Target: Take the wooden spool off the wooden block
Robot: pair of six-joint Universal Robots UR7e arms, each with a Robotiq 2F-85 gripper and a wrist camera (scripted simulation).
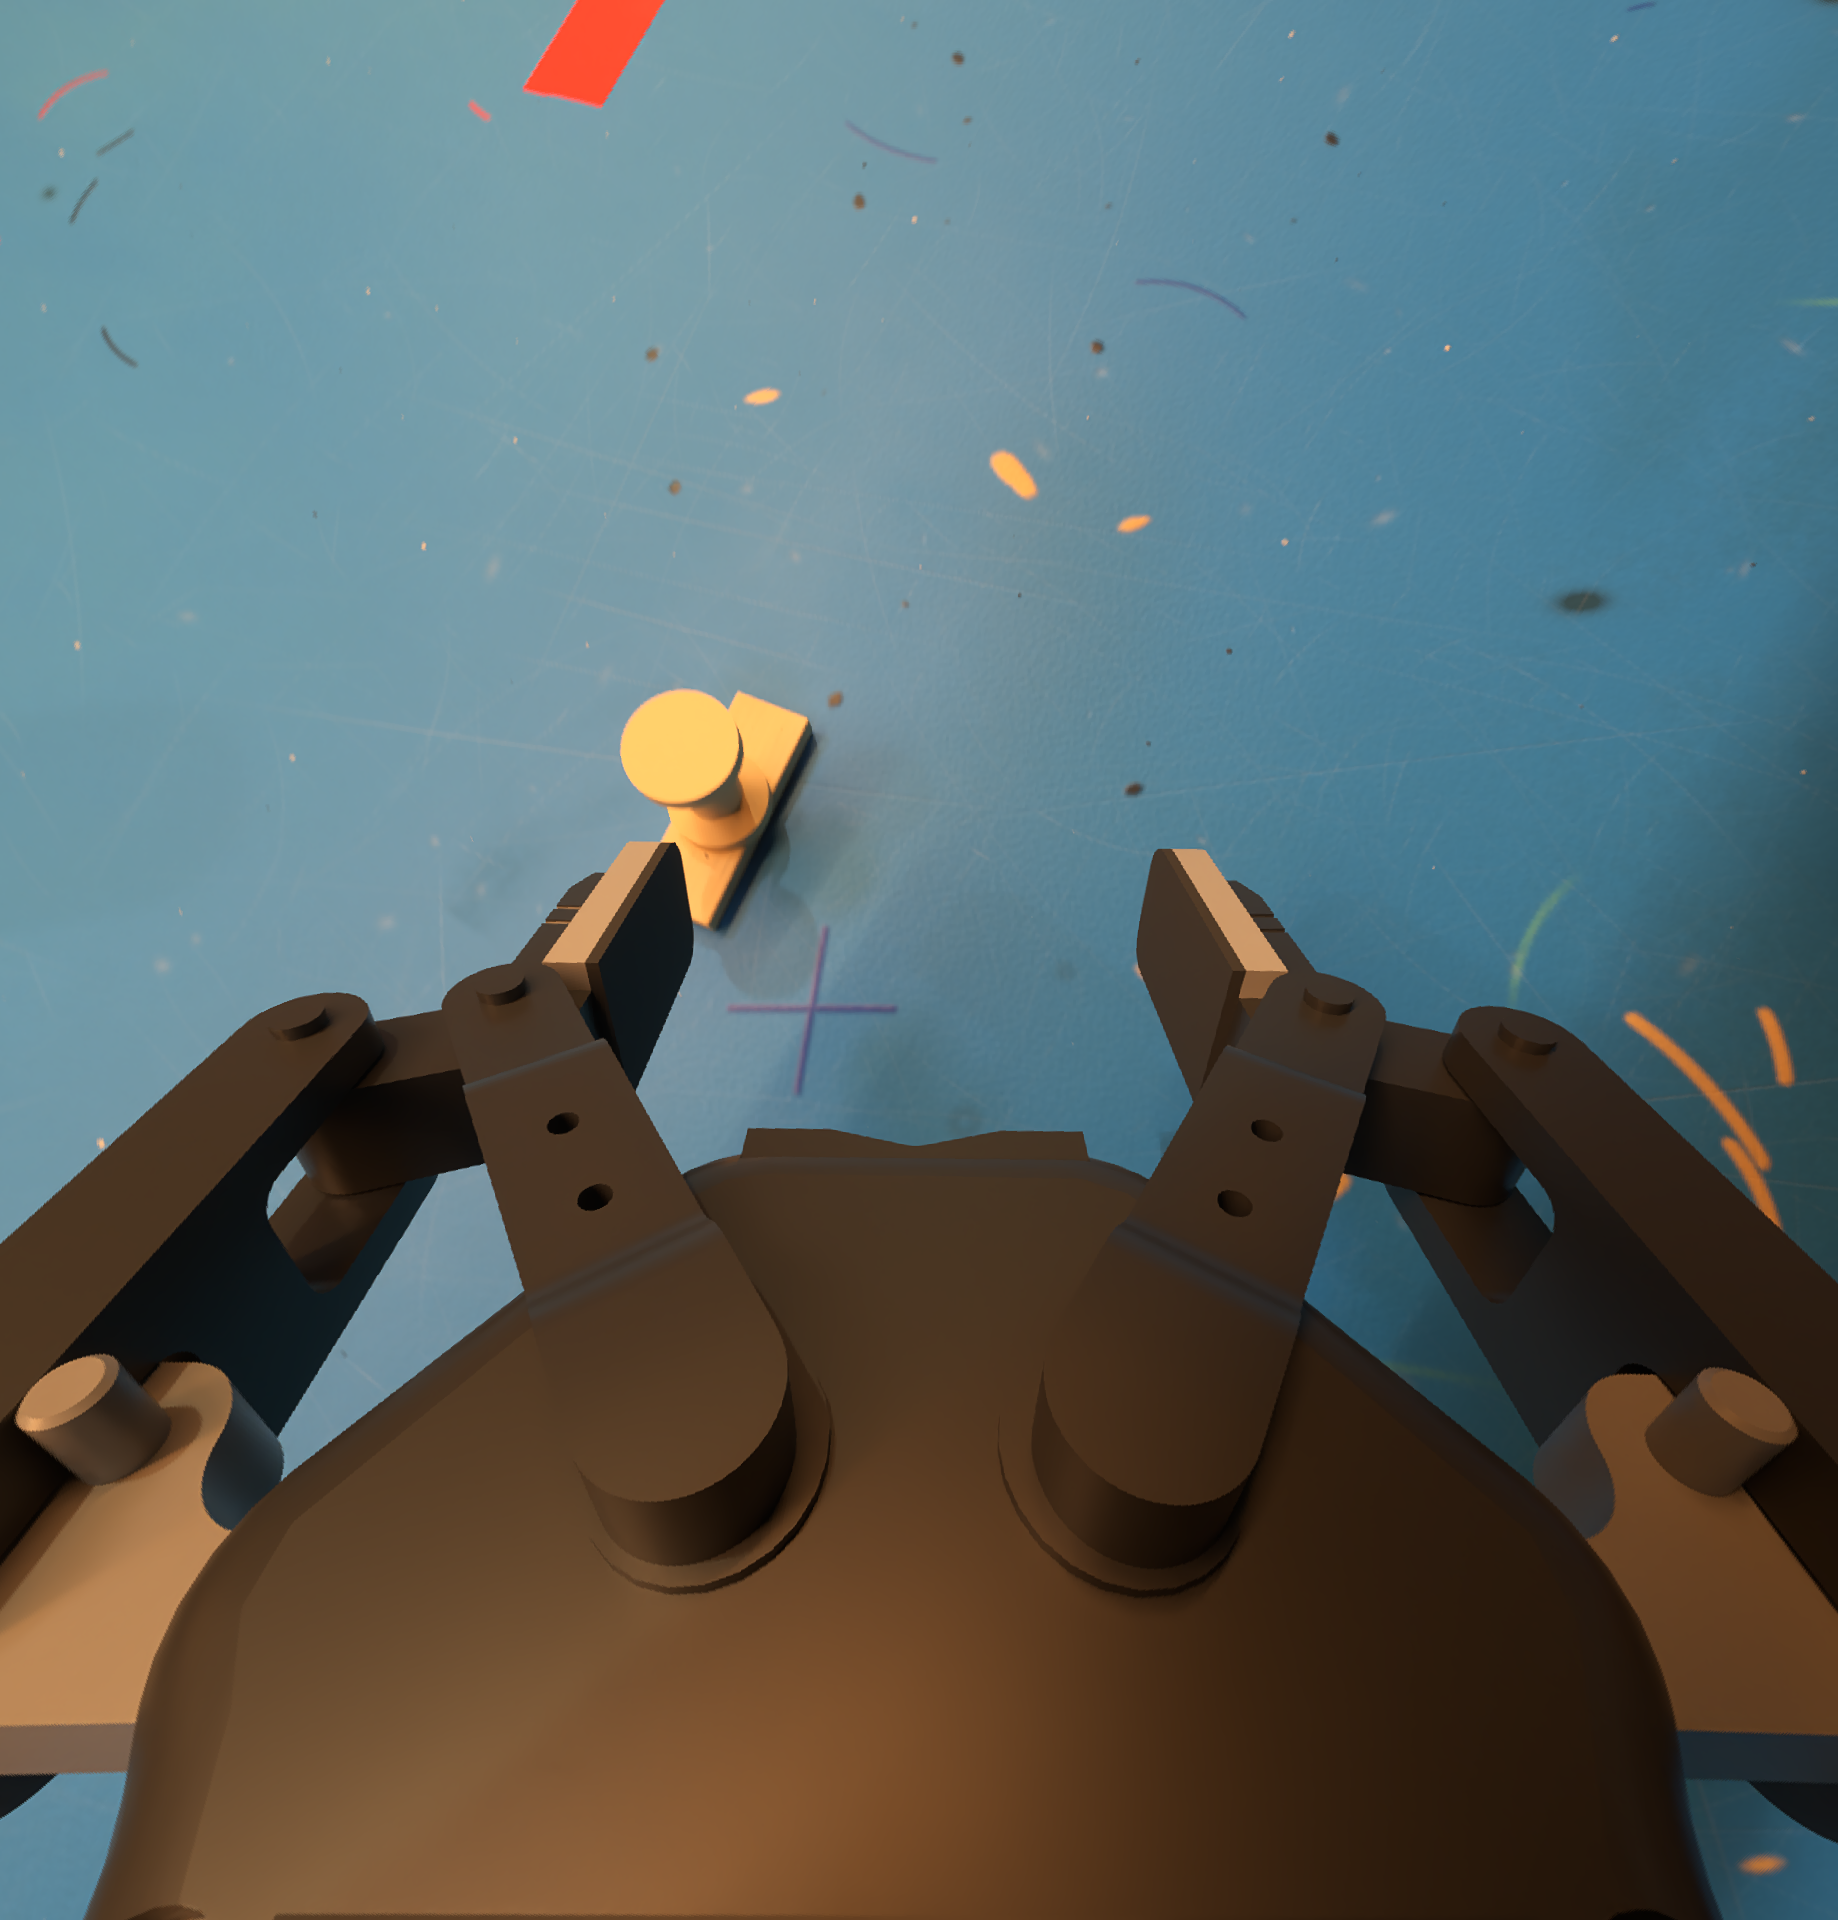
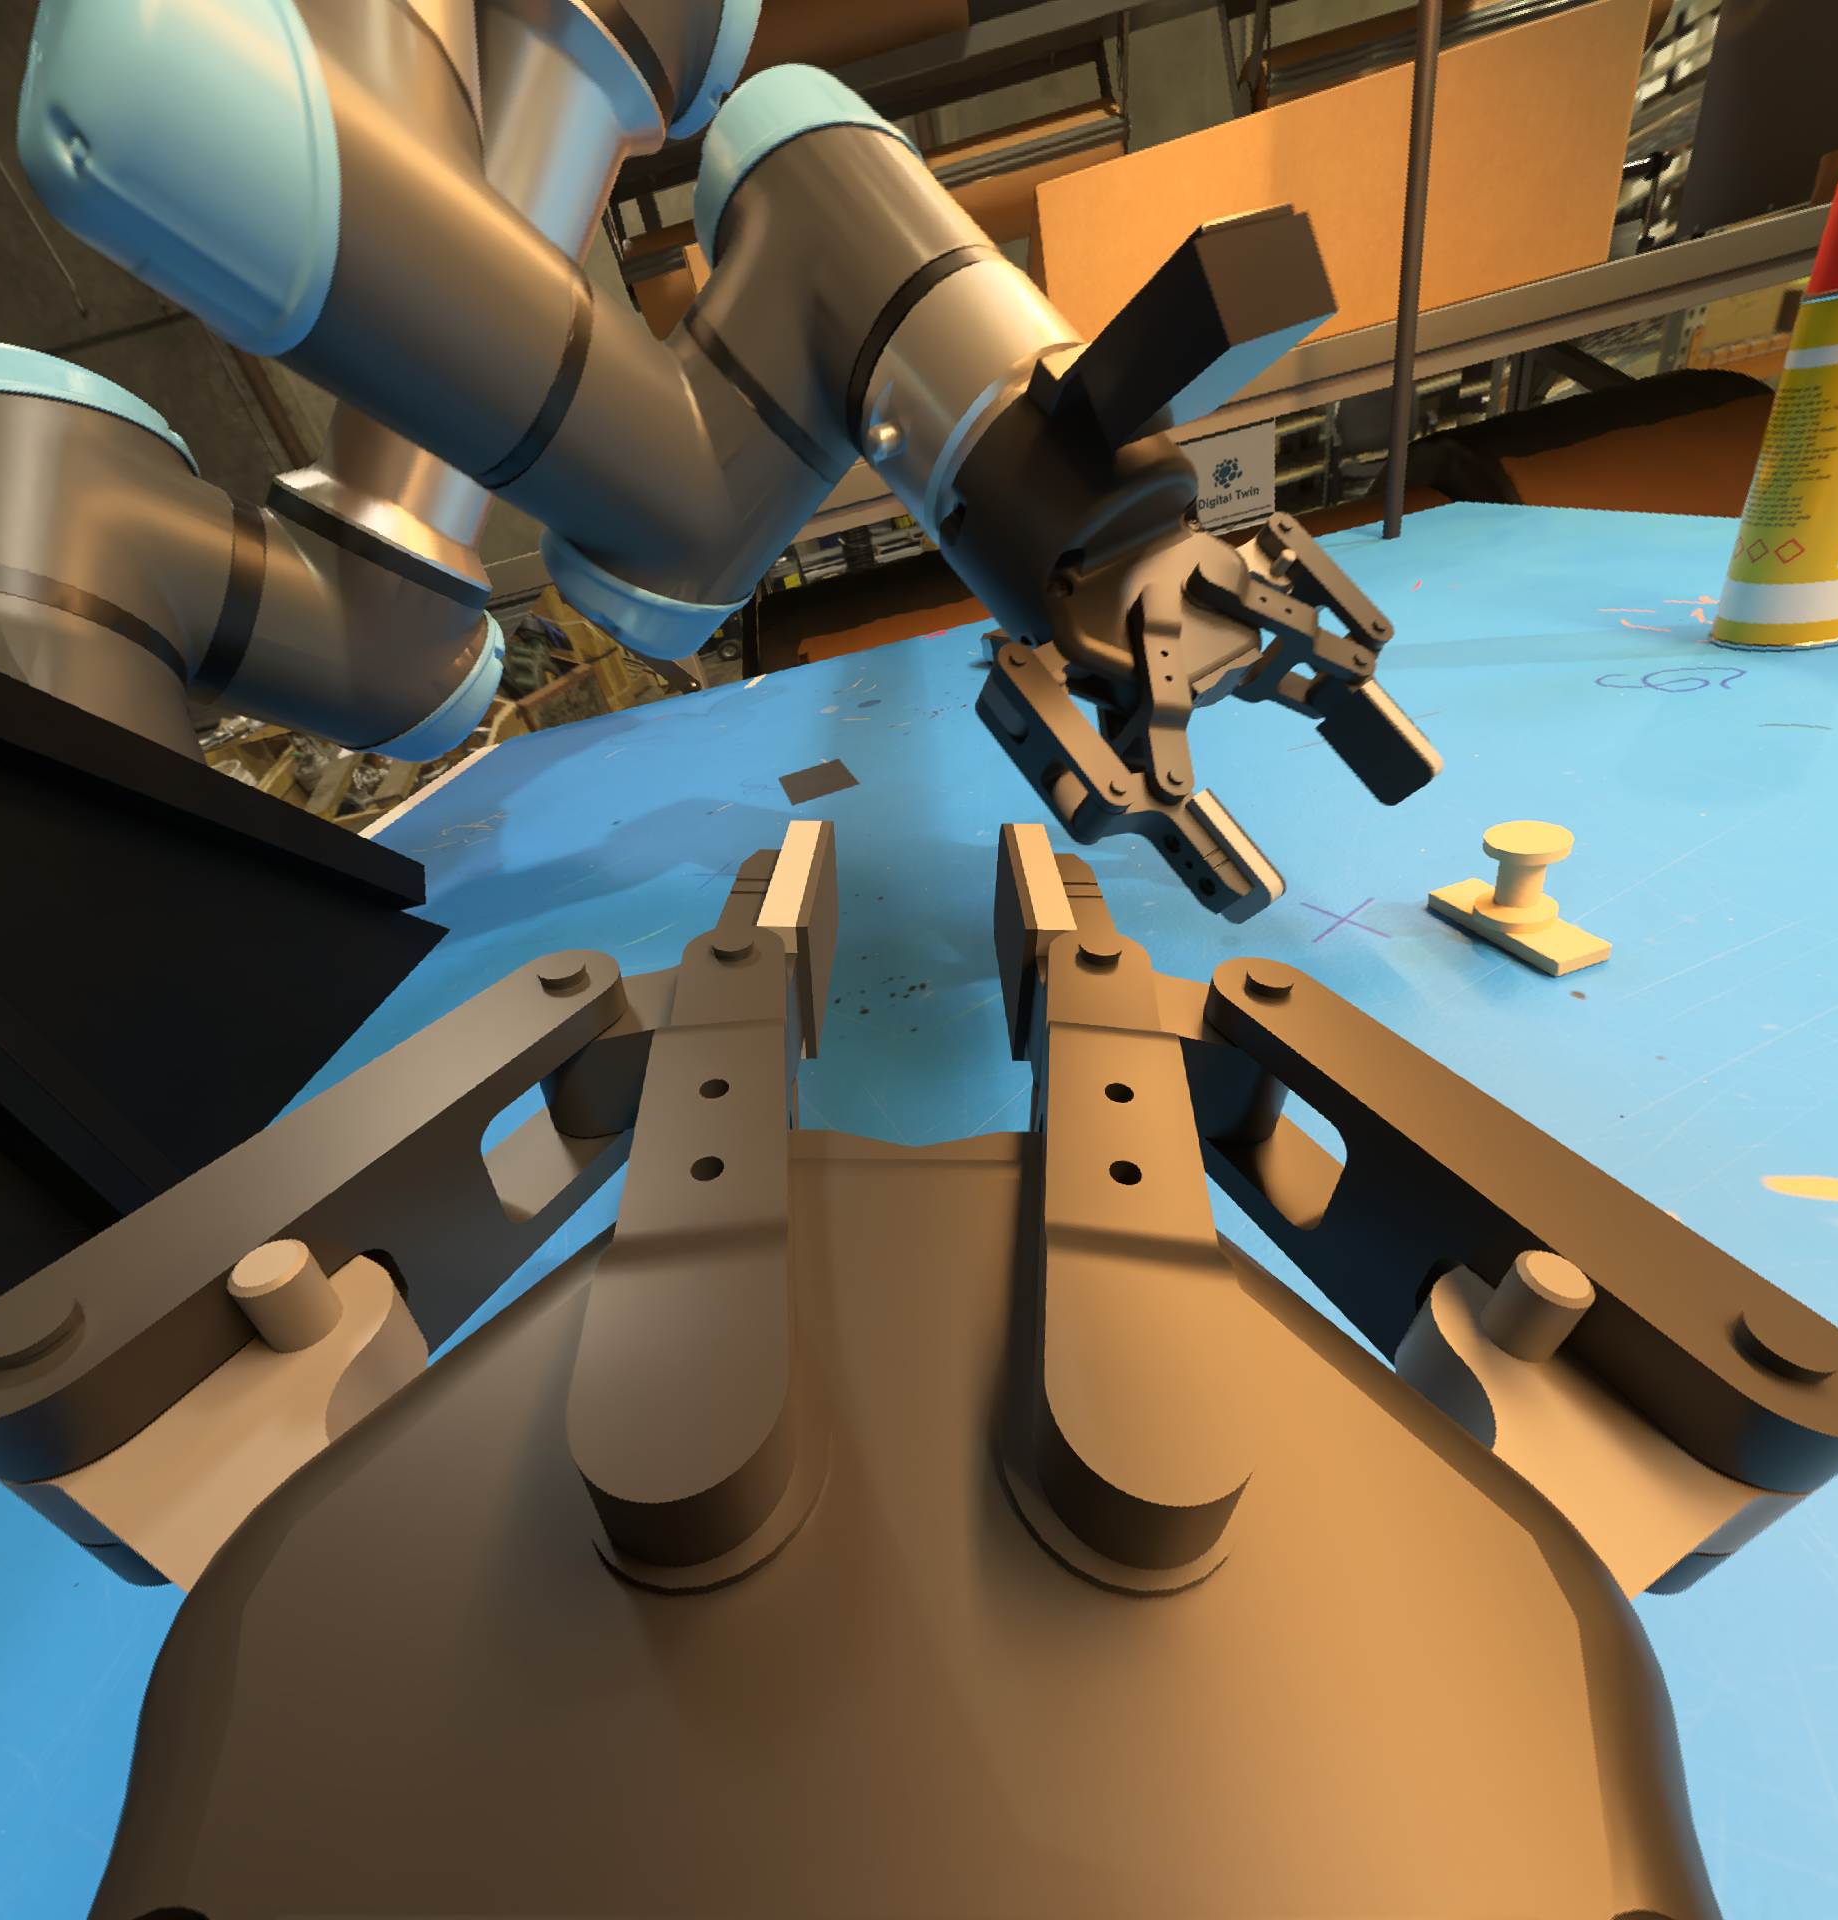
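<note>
Nothing is lifted yet: the wooden spool [image 2: 1526, 871] is standing upright on the wooden block [image 2: 1521, 937], well in from the blue tabletop's [image 2: 1673, 1091] edges. The left gripper [image 1: 913, 914] is hovering above it, spread wide and empty; the right gripper [image 2: 915, 904] is waiting apart, partly spread, empty.

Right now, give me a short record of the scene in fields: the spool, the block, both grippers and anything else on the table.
spool: pale wooden spool, upright on the block
block: flat pale wooden block, lying on the blue table
left gripper: open, empty, above the table near the spool
right gripper: open, empty, farther from the spool
other: yellow can with red cap, at the table's far edge
</note>
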